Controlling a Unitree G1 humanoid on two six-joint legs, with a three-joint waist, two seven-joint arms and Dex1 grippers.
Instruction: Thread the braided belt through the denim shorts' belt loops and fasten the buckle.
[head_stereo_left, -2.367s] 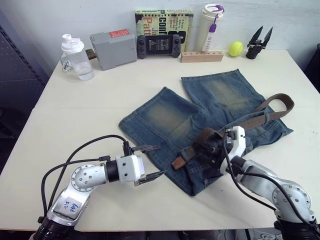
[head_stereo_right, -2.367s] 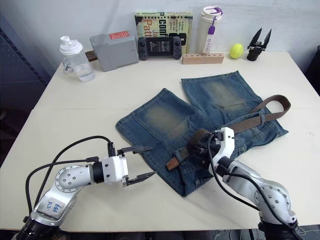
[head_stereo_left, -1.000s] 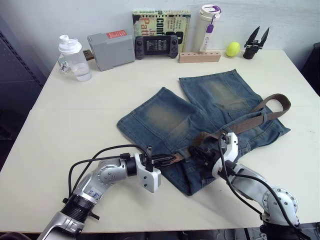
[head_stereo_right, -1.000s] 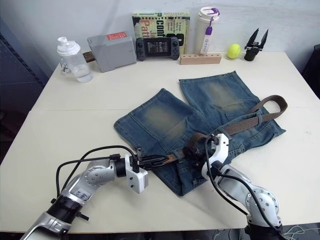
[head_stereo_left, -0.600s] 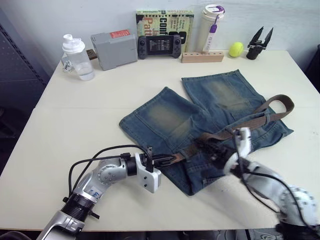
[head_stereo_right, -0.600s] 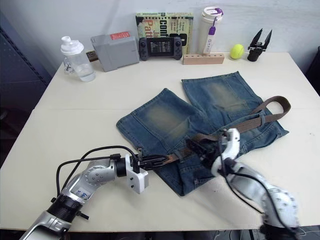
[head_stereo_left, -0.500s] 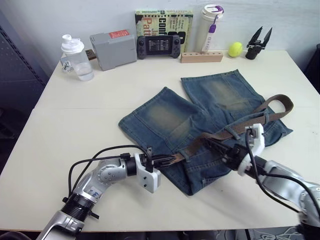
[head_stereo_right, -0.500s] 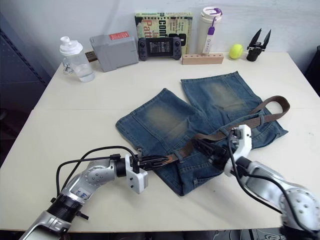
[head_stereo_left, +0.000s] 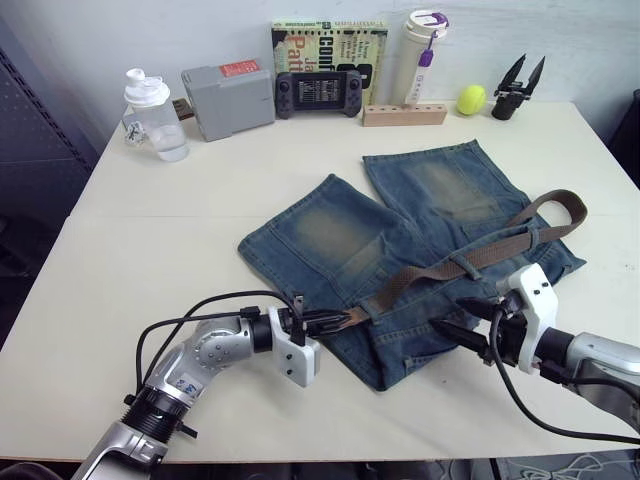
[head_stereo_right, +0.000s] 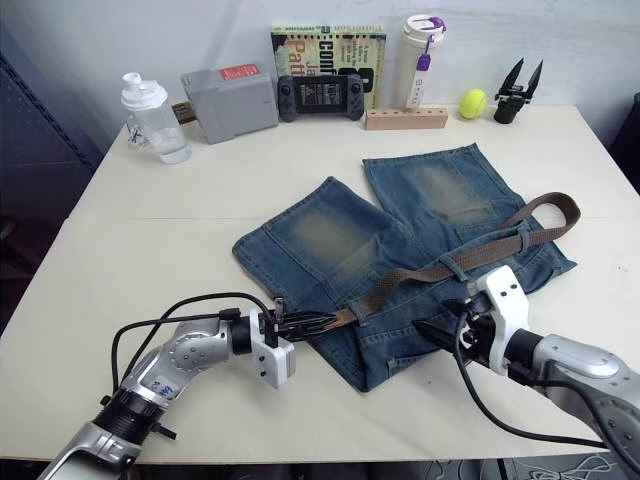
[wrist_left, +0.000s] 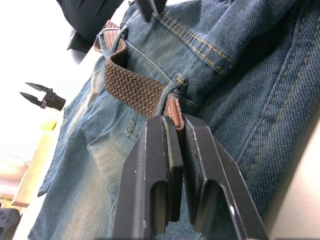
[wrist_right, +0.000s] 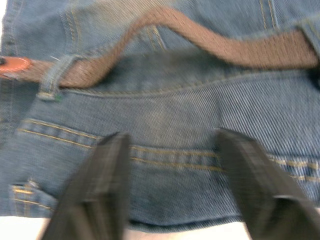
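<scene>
The denim shorts (head_stereo_left: 400, 230) lie flat mid-table, waistband toward me. The braided belt (head_stereo_left: 470, 262) runs from the shorts' right edge down across the waistband and passes under a belt loop (wrist_left: 169, 95). My left gripper (head_stereo_left: 328, 320) is shut on the belt's leather tip (wrist_left: 173, 111) just past that loop. My right gripper (head_stereo_left: 455, 320) hovers over the waistband to the right, open, with bare denim between its fingers (wrist_right: 112, 155); the belt (wrist_right: 225, 47) lies beyond them. I cannot make out the buckle.
Along the back edge stand a clear bottle (head_stereo_left: 152, 112), a grey box (head_stereo_left: 228, 98), a game controller (head_stereo_left: 315, 92), a book (head_stereo_left: 330, 45), a tumbler (head_stereo_left: 420, 55), a wooden block (head_stereo_left: 405, 113), a tennis ball (head_stereo_left: 472, 98) and a spare black gripper (head_stereo_left: 518, 85).
My right gripper let go of the bunched belt, opened and drew back to the right. The belt now lies straighter across the waistband. The left gripper closed on the tip.
</scene>
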